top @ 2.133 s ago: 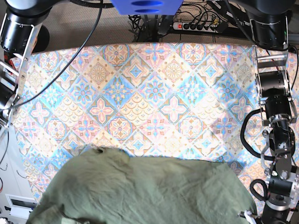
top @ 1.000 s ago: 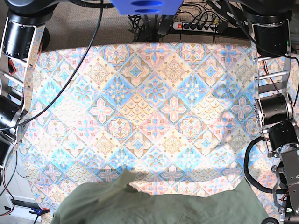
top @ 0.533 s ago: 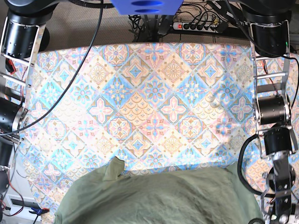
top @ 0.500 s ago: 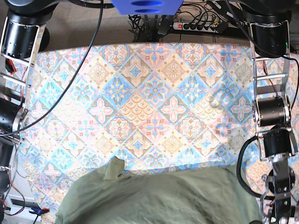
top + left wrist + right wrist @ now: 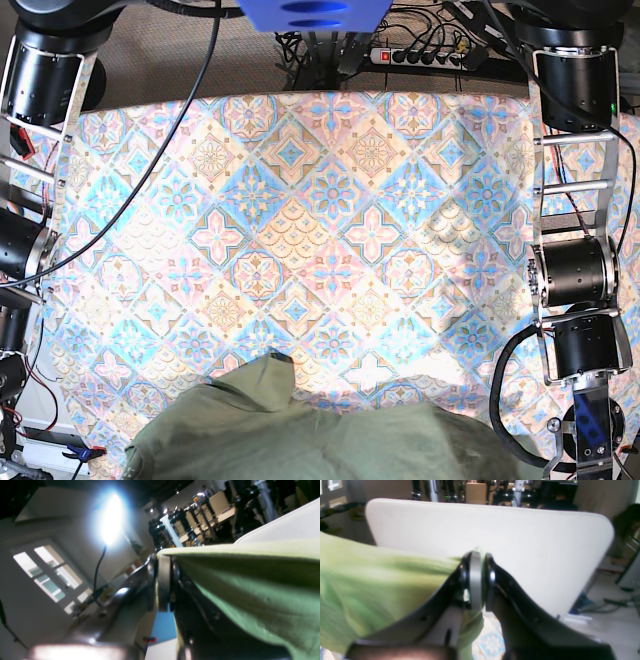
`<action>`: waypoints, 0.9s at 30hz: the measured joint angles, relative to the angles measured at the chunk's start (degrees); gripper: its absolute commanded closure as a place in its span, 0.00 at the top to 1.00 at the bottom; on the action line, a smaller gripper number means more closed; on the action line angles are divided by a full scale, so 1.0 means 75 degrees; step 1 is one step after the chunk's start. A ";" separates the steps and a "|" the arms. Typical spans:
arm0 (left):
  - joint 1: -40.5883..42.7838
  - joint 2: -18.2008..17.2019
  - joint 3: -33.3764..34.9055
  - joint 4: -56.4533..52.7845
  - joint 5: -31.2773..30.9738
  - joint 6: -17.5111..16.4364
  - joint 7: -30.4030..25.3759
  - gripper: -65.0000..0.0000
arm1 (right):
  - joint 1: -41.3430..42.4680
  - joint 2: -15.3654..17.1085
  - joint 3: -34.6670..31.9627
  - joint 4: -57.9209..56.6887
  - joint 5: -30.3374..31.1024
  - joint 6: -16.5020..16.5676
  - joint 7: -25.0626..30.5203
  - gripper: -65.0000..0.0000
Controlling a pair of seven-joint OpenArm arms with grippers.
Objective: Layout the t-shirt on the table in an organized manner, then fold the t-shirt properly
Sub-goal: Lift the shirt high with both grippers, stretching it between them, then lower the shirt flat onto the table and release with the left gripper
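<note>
Both claws clamped on t-shirt (image 5: pixel 330 445)

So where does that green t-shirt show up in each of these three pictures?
Base view: the t-shirt hangs along the bottom edge, above the table.
Left wrist view: it fills the right side, pinched in the left gripper.
Right wrist view: it fills the left side, pinched in the right gripper.
Shared landmark: the t-shirt.

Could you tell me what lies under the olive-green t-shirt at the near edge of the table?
The t-shirt hangs over the near strip of the floral-patterned table; whatever lies beneath the cloth is hidden. The left gripper and right gripper each pinch its edge.
</note>
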 measured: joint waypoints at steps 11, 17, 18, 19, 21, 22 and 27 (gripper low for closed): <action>0.1329 -0.0522 0.0067 0.1358 -0.0076 -0.0070 0.0484 0.00 | -0.0055 0.0283 -0.0023 0.0583 -0.0041 0.0099 -0.1326 0.01; 0.1378 -0.0166 0.0379 0.0629 0.0006 -0.0026 0.0551 0.00 | 0.0032 0.0233 -0.0239 0.0641 -0.0618 0.0032 -0.0551 0.01; 0.1437 -0.0073 0.0428 0.0629 -0.0015 -0.0082 0.0545 0.00 | -0.0032 0.0137 -0.0242 0.0638 -0.0831 0.0038 -0.0256 0.01; 0.1443 0.0026 0.0443 0.0624 -0.0032 -0.0114 0.0551 0.00 | -0.0070 0.0064 -0.0245 0.0624 -0.1003 0.0090 -0.0070 0.00; 0.1343 0.0198 0.0437 0.0621 -0.0017 -0.0090 0.0545 0.00 | -0.0076 -0.0023 -0.0256 0.0612 -0.1250 0.0082 0.0213 0.00; 0.1250 0.0236 0.0437 0.0621 -0.0029 -0.0087 0.0536 0.00 | -0.0073 -0.0052 -0.0256 0.0609 -0.1303 0.0082 0.0431 0.00; 0.0991 0.0338 0.0347 0.0627 0.0032 0.0090 0.0475 0.00 | 0.0009 -0.0076 -0.0271 0.0612 -0.1306 0.0090 0.0898 0.00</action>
